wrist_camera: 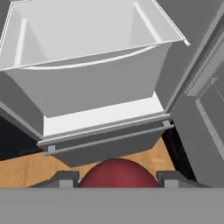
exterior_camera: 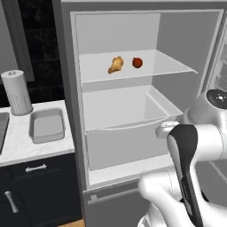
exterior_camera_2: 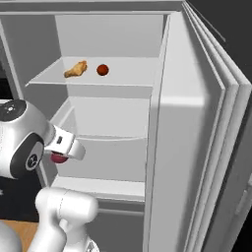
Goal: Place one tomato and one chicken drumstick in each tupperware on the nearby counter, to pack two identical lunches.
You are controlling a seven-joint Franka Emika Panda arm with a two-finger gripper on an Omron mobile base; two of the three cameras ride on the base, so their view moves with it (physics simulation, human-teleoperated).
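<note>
My gripper (wrist_camera: 117, 178) is shut on a red tomato (wrist_camera: 117, 173), which sits between the two fingertips. From the right base view the same tomato (exterior_camera_2: 59, 158) peeks out under the hand, low in front of the open fridge. A second tomato (exterior_camera: 137, 62) and a golden chicken drumstick (exterior_camera: 115, 64) lie side by side on the upper fridge shelf. One grey tupperware (exterior_camera: 46, 124) stands empty on the white counter (exterior_camera: 17, 148), left of the fridge. The hand points down at the fridge's lower drawer (wrist_camera: 87, 83).
A paper-towel roll (exterior_camera: 17, 92) stands behind the tupperware, and a dark sink edge (exterior_camera: 2, 128) lies at the far left. The open fridge door (exterior_camera_2: 206, 128) stands on the right. Wooden floor (wrist_camera: 26, 170) shows under the fridge.
</note>
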